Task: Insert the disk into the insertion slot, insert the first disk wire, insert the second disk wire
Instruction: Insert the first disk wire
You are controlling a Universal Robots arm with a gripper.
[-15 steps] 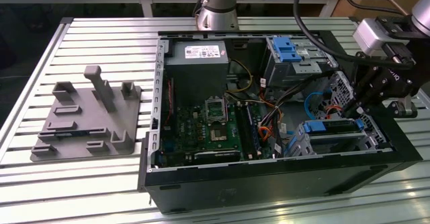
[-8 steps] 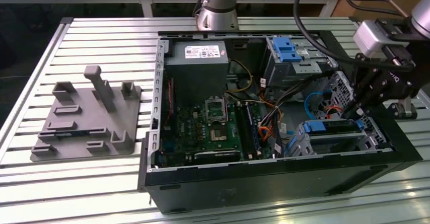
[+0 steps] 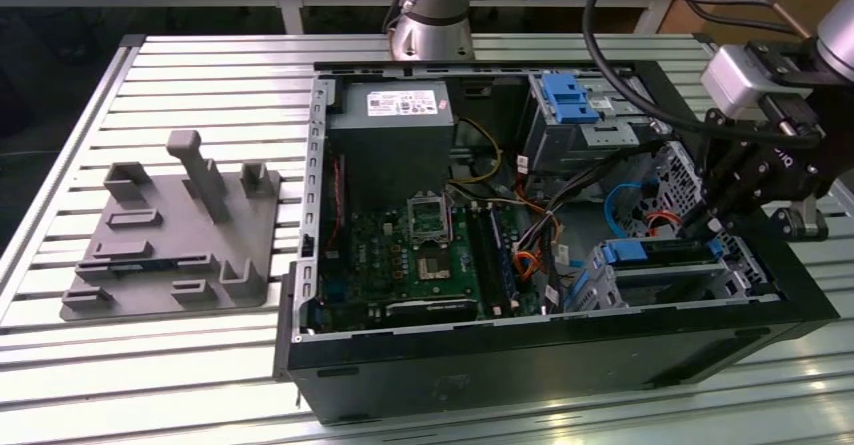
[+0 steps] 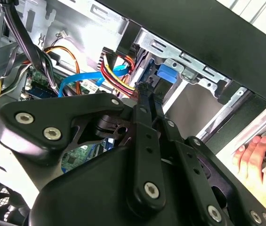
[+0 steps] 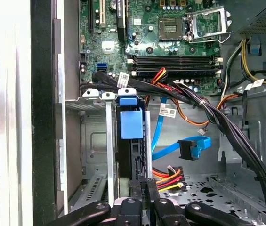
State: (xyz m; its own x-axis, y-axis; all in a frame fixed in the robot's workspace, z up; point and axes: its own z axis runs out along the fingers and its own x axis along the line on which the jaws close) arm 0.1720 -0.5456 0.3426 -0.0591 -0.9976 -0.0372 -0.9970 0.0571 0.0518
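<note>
- The disk (image 3: 651,253) already sits in the slot (image 3: 603,287), at about four o'clock inside the open computer case (image 3: 534,365) in the exterior view.
- The gripper (image 3: 694,233) hangs over the disk's end, toward three o'clock of the case.
- In both wrist views its jaws are pinched together on the black plug of the red-and-yellow wire (image 5: 168,178), just beside the disk's edge.
- The blue wire (image 5: 191,147) curls loose near the disk, with its plug apart from it.
- A grey holder (image 3: 174,235) lies on the slatted table (image 3: 200,65), at nine o'clock from the case.
- A hand (image 4: 260,160) rests outside the case wall in the second wrist view.
</note>
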